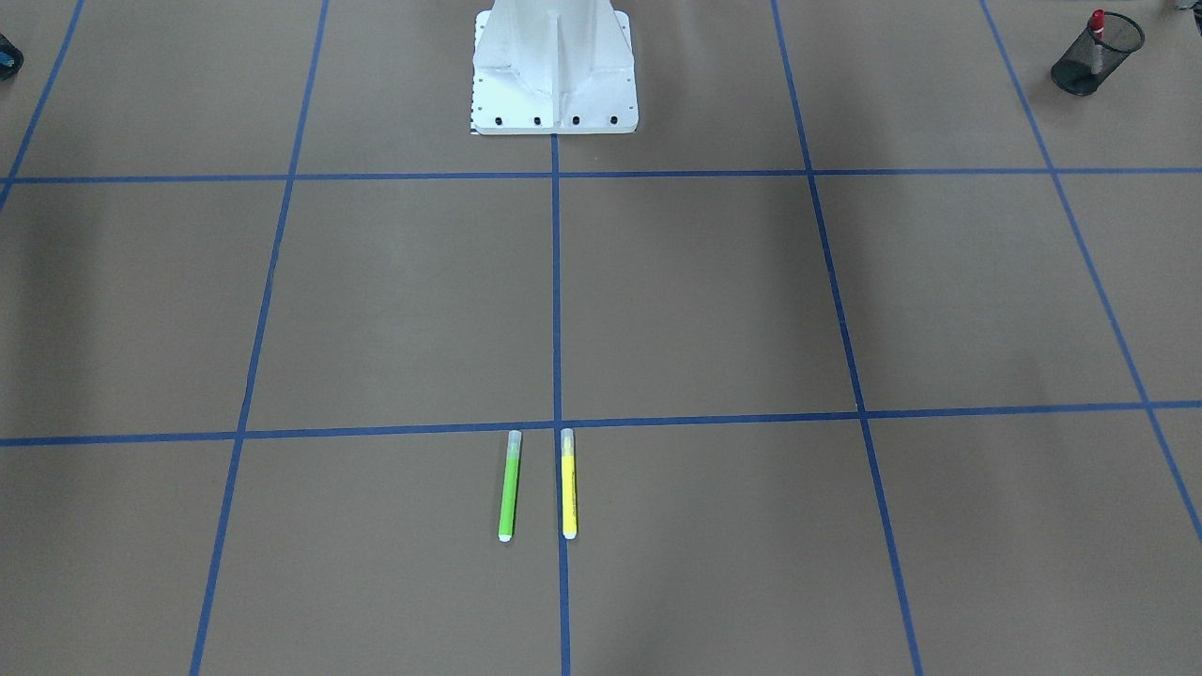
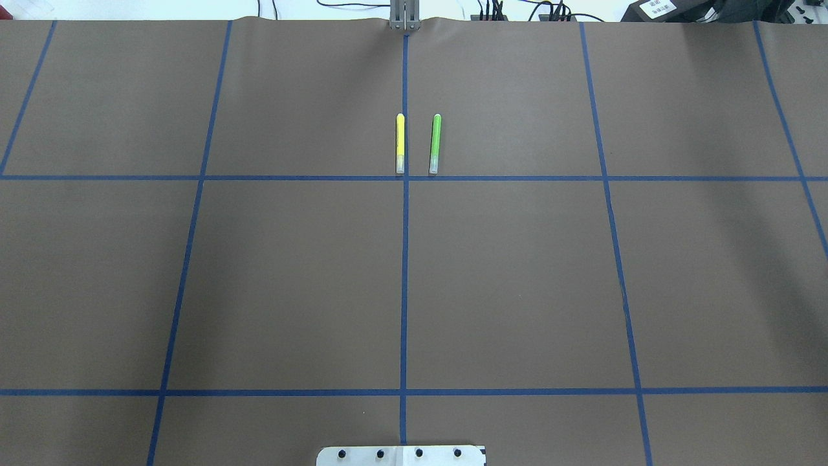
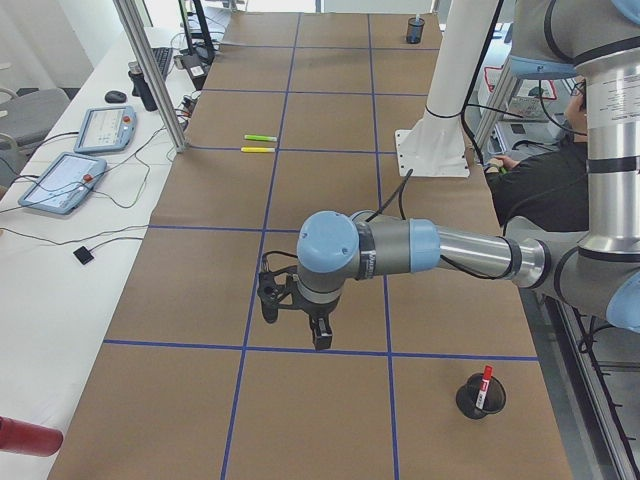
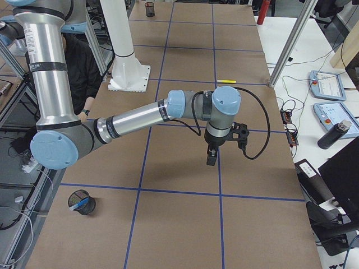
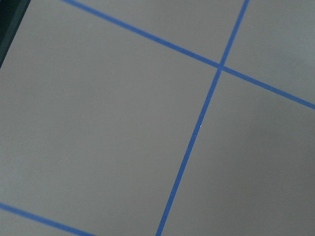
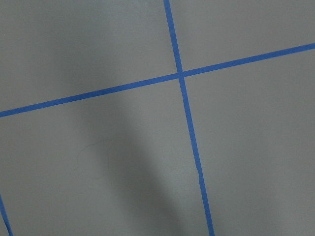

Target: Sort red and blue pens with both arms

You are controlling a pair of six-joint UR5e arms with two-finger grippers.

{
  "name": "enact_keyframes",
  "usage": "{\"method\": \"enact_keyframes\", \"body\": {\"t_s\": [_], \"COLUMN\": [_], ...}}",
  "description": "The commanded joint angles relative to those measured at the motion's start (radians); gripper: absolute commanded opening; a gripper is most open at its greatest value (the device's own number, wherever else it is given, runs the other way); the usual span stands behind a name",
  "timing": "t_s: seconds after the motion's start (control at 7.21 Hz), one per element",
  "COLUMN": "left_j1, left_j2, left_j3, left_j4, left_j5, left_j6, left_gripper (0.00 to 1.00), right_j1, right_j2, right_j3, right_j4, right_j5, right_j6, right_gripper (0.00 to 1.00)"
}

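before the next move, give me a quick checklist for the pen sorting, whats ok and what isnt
1. Red pen standing in the cup on the robot's left: ok.
2. Blue pen in the other cup on its right: ok, blue shows inside.
3. Green marker and yellow marker lying on the table, side by side, not touching: ok.
4. Left hand and right hand off the table: ok, both hover above it.
5. Hands open and empty: ok, both are.

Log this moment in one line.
red pen: in left cup | blue pen: in right cup | green marker, yellow marker: on table | left pincer, right pincer: empty, open
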Motion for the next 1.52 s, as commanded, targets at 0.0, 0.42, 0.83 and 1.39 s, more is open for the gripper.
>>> {"method": "enact_keyframes", "body": {"t_s": [0.0,0.42,0.83,1.39], "left_j1": [0.061,0.067,0.068,0.116], "left_j2": [-0.074,-0.054,-0.054,-0.054], "left_j3": [0.002,0.077,0.172,0.186], "left_j4": [-0.062,-0.13,-0.206,-0.217], "left_j5": [0.046,0.088,0.105,0.105], "left_j6": [-0.001,-0.004,-0.002,-0.004], "left_gripper": [1.0,1.0,1.0,1.0], "right_j1": [-0.007,-0.006,-0.003,-0.003], "right_j2": [-0.008,-0.046,-0.1,-0.177], "right_j3": [-0.08,-0.181,-0.17,-0.166], "right_j4": [0.064,0.15,0.157,0.308], "right_j5": [0.003,0.002,0.001,-0.001], "right_j6": [0.002,0.002,0.0,0.125], "right_gripper": [1.0,1.0,1.0,1.0]}}
